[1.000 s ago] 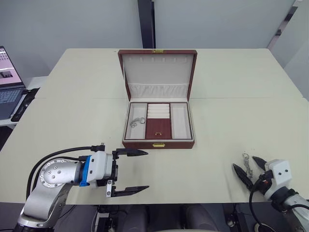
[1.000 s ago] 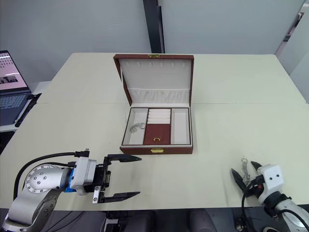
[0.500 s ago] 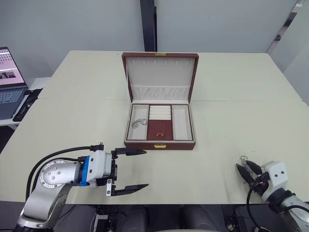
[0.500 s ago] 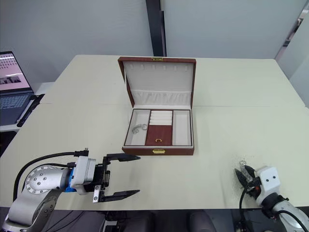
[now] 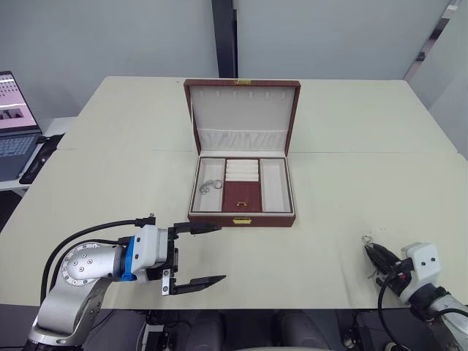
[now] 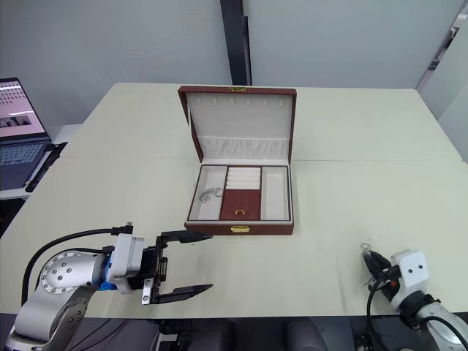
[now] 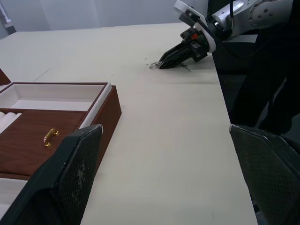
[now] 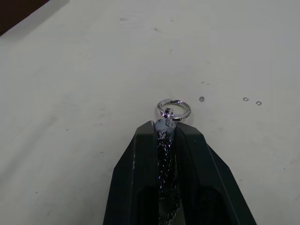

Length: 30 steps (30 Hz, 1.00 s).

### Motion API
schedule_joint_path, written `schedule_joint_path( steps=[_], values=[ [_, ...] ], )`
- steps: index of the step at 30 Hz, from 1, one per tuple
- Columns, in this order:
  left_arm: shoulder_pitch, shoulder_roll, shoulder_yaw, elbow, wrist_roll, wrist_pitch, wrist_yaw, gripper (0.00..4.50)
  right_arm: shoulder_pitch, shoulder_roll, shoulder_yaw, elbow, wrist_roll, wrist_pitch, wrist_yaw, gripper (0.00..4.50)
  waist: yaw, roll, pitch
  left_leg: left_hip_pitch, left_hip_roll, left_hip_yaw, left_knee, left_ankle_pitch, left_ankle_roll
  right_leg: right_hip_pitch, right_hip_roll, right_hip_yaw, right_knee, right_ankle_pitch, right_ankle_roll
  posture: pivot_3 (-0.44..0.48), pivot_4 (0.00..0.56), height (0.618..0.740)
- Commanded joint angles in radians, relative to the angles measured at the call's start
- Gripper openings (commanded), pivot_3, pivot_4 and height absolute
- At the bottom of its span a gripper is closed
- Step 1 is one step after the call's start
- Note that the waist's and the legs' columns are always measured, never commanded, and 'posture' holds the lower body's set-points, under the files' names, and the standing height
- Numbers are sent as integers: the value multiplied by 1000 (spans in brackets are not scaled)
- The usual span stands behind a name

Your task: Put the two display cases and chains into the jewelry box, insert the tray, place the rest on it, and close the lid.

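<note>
Both right fingers (image 8: pixel 187 159) are pressed together on a silver chain (image 8: pixel 165 164), whose links run down between them while its ring end sticks out just past the tips, over the bare table (image 5: pixel 110 175). From the head camera I see that right gripper (image 5: pixel 374 253) low at the table's near right corner, well apart from the box (image 5: pixel 242 218). The left wrist camera shows the same gripper (image 7: pixel 161 64) with its tips down at the tabletop and bits of chain on either side of them; I cannot tell whether the ring itself touches the surface.

On my left, the gripper (image 5: pixel 199 254) hovers near the front edge with its two black fingers spread wide and nothing between them. It points toward the box's front left corner, the upper finger close to that corner but not touching it.

The box sits in the middle of the table with its lid (image 5: pixel 242 115) standing open at the back. Inside I see a left compartment with a second small silver chain (image 5: pixel 208 186) lying in it, a centre section with a cream ring roll behind a brown flap with a gold pull (image 5: pixel 240 204), and a right compartment. A gold clasp shows on the front wall.

A laptop (image 5: pixel 14 124) sits off the table at far left.
</note>
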State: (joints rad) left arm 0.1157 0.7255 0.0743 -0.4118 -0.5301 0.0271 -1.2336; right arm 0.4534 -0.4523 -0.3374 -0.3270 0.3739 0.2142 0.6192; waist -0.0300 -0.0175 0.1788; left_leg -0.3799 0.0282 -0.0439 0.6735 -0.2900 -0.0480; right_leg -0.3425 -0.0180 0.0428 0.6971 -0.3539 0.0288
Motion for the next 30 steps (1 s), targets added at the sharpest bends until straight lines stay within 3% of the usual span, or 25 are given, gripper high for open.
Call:
schedule_joint_path(
  steps=[1, 20, 30],
  values=[
    [-4, -1, 9, -5, -12, -5, 6, 4500, -18, -37, -50, -65, 77, 27, 36, 267, 0, 1, 1, 0, 0, 0, 0, 0, 0, 0, 0, 0, 0, 0, 0, 0, 150, 740],
    [22, -17, 9, -26, -10, 19, 71, 4500, -121, -135, -67, -242, 261, 192, 47, 267, 0, 1, 1, 0, 0, 0, -2, 0, 0, 0, 0, 0, -1, 0, 0, 0, 150, 740],
    [77, -57, 60, -44, -9, 14, 167, 4500, -384, -197, -5, -222, 329, 299, 38, 267, -2, 1, 1, 0, 0, 0, -2, 0, 0, -1, 0, 0, -1, 0, 0, 0, 150, 740]
  ],
)
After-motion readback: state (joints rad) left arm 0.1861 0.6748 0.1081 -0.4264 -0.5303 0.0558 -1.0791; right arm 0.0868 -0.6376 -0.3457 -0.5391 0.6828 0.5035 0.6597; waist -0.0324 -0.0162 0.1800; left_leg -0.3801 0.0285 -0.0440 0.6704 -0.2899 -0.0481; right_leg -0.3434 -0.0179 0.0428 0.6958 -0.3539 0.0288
